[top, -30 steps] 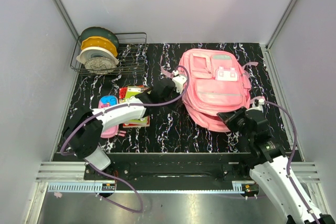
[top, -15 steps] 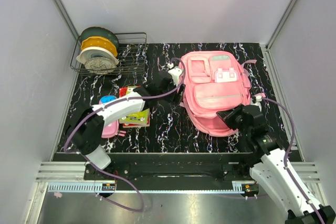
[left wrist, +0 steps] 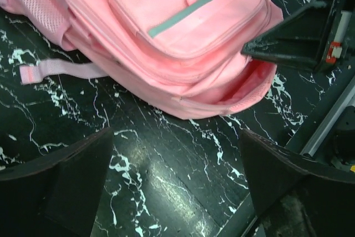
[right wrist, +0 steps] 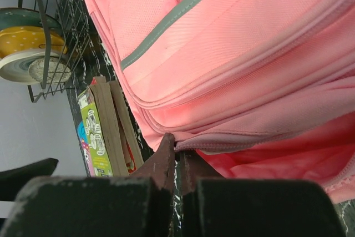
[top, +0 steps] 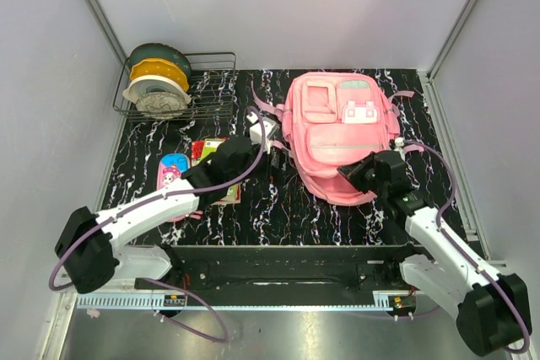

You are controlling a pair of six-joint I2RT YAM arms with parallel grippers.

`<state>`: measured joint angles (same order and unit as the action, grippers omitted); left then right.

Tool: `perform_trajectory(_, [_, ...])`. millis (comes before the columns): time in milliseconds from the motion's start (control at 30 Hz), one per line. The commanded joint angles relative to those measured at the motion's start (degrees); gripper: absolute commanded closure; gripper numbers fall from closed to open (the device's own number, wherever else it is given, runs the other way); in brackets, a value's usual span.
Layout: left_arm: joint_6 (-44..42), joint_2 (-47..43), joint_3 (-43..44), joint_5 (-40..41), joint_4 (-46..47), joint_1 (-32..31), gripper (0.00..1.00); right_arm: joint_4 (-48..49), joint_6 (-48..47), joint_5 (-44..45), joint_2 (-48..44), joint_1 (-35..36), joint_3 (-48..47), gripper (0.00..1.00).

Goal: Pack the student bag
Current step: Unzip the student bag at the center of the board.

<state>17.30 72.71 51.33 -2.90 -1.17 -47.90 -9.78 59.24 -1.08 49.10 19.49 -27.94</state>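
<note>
The student bag point(top: 342, 132), a large pink backpack, lies flat on the black marbled table with its front pockets up. Its near end gapes open point(left wrist: 244, 84). My left gripper point(top: 274, 151) hovers open just left of the bag, over bare table, and nothing lies between its fingers point(left wrist: 176, 137). My right gripper point(top: 354, 176) is at the bag's near edge, its jaws shut on the pink zipper rim point(right wrist: 177, 142) of the opening. The left wrist view also shows the right gripper point(left wrist: 302, 37) at that rim.
Two or three books point(top: 215, 170) lie left of the bag, with a small pink-and-blue pencil case point(top: 171, 176) beside them. A wire dish rack point(top: 211, 94) holding plates stands at the back left. Grey walls close in the table.
My left gripper has opened, let go of the bag's left side and risen. The bag has slid farther back and straightened. My right gripper stays shut on its rim.
</note>
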Motion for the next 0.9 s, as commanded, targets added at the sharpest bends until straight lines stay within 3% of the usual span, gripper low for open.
perform_trajectory(0, [4.67, -5.46, -4.92, 0.70, 8.00, 0.09, 0.01, 8.55, -3.43, -1.20, 3.71, -0.15, -5.36, 1.00])
perform_trajectory(67, [6.95, -6.43, -6.32, 0.70, 10.47, -0.61, 0.01, 9.25, -3.26, -2.25, 5.38, -0.15, -6.33, 1.00])
perform_trajectory(133, [8.10, -8.27, -8.78, 6.54, 17.66, -2.98, 0.01, 9.25, -3.17, -2.35, 6.00, -0.15, -6.94, 1.00])
perform_trajectory(200, [11.41, -9.08, -12.13, 7.47, 25.29, -4.83, 0.01, 9.17, -3.61, -2.08, 6.01, -0.15, -7.73, 1.00])
perform_trajectory(367, [17.93, -3.90, -12.14, 10.10, 29.73, -6.24, 0.01, 8.82, -4.31, -3.31, 5.83, -0.15, -8.79, 1.00])
perform_trajectory(467, [26.09, -1.96, -14.58, 12.90, 32.01, -5.98, 0.01, 8.20, -4.49, -3.14, 4.69, -0.15, -8.09, 1.00])
perform_trajectory(500, [30.29, -1.78, -16.07, 12.57, 36.98, -5.72, 0.01, 8.11, -4.57, -2.96, 4.43, -0.06, -7.39, 1.00])
perform_trajectory(700, [32.88, 1.12, -15.30, 10.81, 39.57, -5.54, 0.01, 8.29, -4.22, -4.01, 3.02, -0.15, -5.28, 1.00])
perform_trajectory(867, [38.33, 2.00, -18.64, 11.95, 47.58, -5.54, 0.01, 7.94, -4.05, -4.81, 1.53, -0.15, -5.10, 1.00])
